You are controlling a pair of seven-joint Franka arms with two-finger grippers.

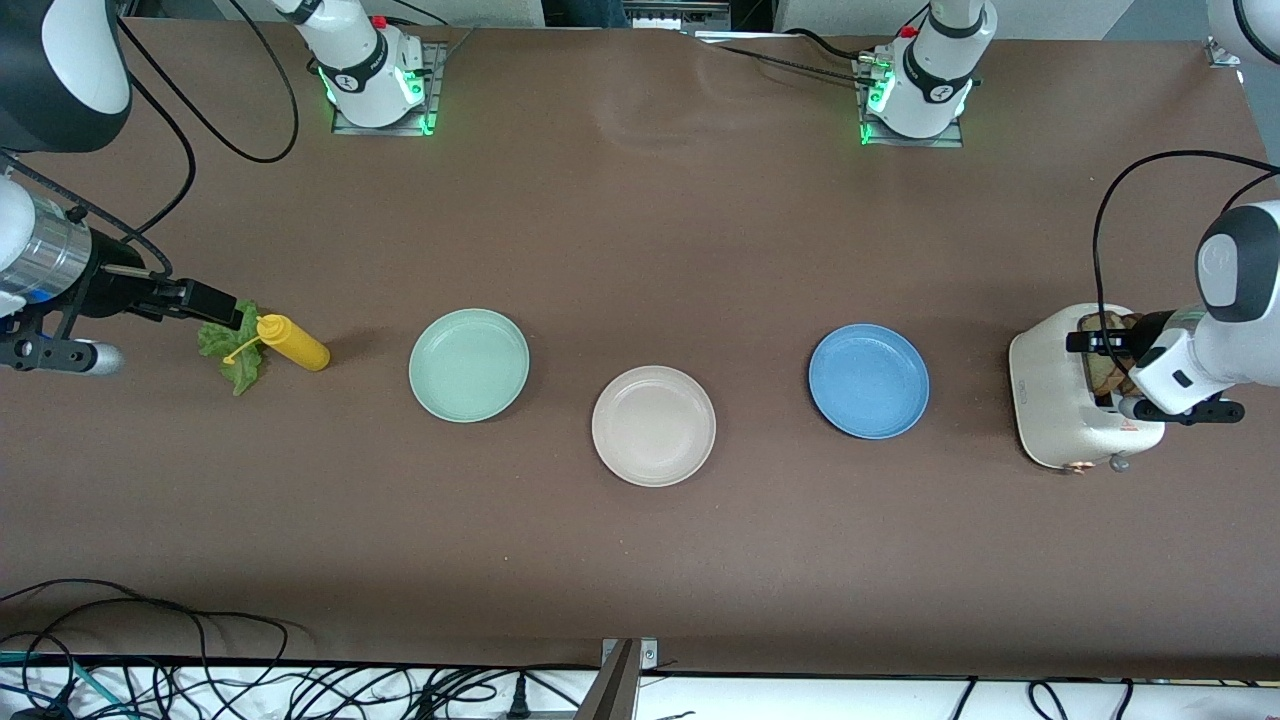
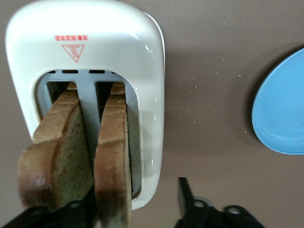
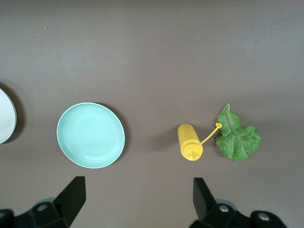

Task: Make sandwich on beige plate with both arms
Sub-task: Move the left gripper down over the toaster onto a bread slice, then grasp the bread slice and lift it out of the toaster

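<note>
Your left claw [image 2: 135, 209] hangs spread over the toaster [image 1: 1075, 405], one slice [image 2: 114, 161] between its fingers, ready to lift bread, while the right claw [image 3: 137, 202], also spread, hovers by the lettuce [image 1: 232, 352], and the beige plate [image 1: 653, 426] sits bare mid-worktop.

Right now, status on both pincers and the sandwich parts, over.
Left pincer open astride a bread slice in the toaster. Right pincer open above the lettuce and mustard bottle. Beige plate bare.
</note>
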